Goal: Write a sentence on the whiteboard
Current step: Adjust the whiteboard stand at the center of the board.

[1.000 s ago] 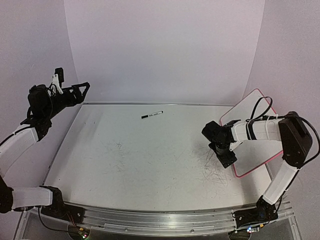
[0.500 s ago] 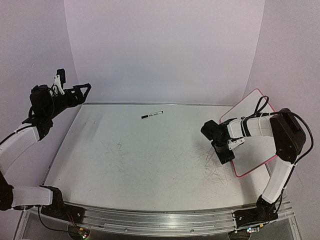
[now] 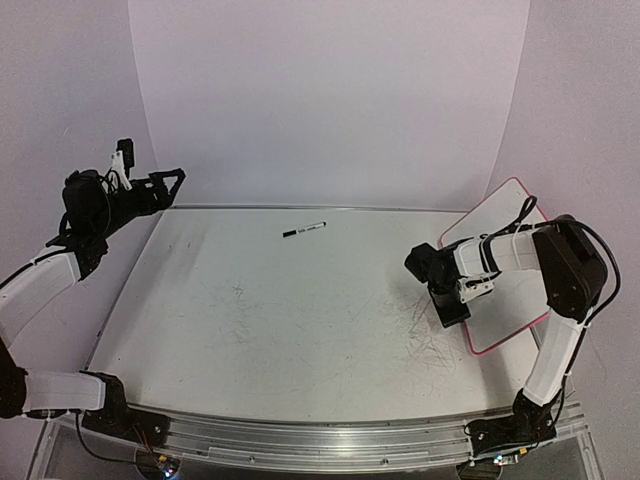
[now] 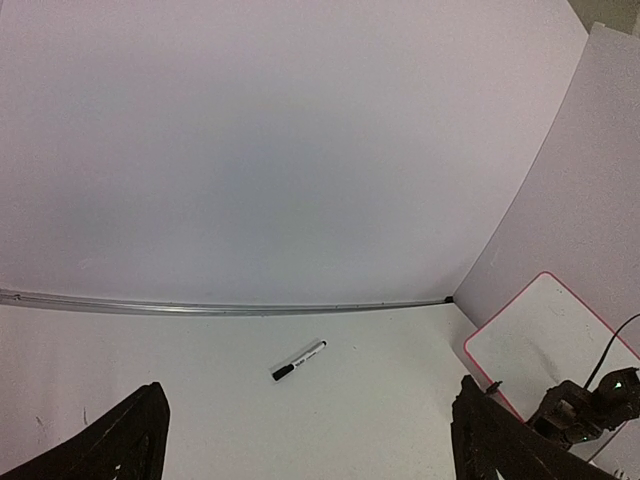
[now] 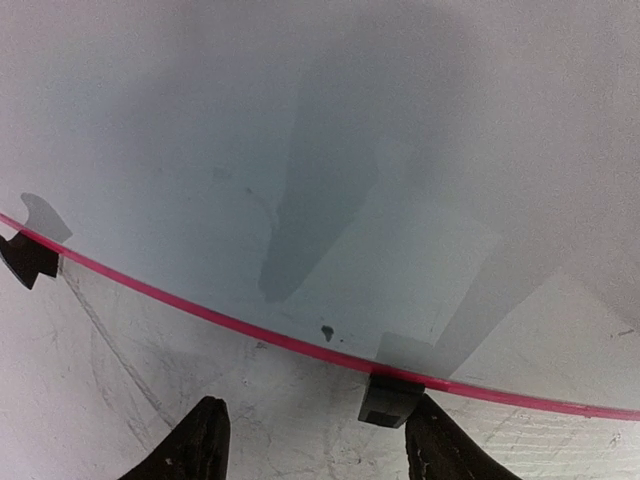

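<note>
- Right pincer (image 5: pixel 318 422): released, its two fingers apart with only scuffed surface showing in the gap. Not clamped on anything as far as I can see.
- It's low over the near-left edge of the whiteboard (image 5: pixel 300 150). In the wrist view the pink-red rim runs straight across just past the fingertips (image 5: pixel 210 425).
- One small black clip (image 5: pixel 388 400) on that rim sits just beside the right-hand finger. I can't tell if they actually touch. A second clip (image 5: pixel 28 258) is out at 9 o'clock in that view.
- From the top cam, the right pincer (image 3: pixel 452 312) is at roughly 3 o'clock on the surface (image 3: pixel 280 330).
- The whiteboard (image 3: pixel 505 320) lies angled along that 3 o'clock side, with its far corner toward 2 o'clock by the side wall.
- Grey scribble marks are on the surface just left of the board, around 4 o'clock.
- Left pincer (image 3: pixel 170 180): released too, fingers spread wide and holding nothing. It's up in the air at about 10 o'clock.
- A black-and-white marker (image 3: pixel 303 230) lies flat near 12 o'clock, well apart from both arms.
</note>
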Controlling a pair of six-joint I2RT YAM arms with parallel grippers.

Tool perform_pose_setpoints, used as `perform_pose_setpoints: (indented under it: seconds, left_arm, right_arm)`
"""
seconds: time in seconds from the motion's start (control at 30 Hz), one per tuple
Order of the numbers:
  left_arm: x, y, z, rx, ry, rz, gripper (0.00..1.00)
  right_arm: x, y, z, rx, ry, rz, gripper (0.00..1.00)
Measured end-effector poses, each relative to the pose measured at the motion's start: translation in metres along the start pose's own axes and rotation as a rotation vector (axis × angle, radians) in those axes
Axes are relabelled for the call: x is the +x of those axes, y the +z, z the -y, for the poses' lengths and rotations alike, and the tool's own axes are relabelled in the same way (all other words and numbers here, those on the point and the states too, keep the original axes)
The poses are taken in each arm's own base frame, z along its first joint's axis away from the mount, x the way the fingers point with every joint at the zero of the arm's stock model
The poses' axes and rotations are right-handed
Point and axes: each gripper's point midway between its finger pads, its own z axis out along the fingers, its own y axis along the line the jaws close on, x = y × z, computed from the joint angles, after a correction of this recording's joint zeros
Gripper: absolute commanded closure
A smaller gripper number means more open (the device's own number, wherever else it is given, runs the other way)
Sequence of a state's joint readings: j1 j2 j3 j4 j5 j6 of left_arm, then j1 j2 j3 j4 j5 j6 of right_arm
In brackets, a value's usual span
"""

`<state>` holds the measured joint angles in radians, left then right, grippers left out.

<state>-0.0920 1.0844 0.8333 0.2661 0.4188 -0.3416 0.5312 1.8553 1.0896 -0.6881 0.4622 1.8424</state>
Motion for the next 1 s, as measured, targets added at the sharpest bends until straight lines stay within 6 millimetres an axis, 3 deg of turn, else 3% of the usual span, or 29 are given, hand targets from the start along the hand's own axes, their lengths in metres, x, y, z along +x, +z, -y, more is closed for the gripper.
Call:
perform_pose_setpoints:
  seconds: [0.5, 1.0]
  left_arm:
    - [0.003, 0.002, -0.001, 0.000, -0.004, -0.009, 0.01]
    - [0.004, 0.003, 0.000, 0.003, -0.004, -0.011, 0.01]
  right_arm:
    - [-0.004, 0.007, 0.016, 0.034, -0.021, 0.031, 0.82]
    - [0.000, 0.004, 0.019, 0.024, -0.091, 0.047, 1.00]
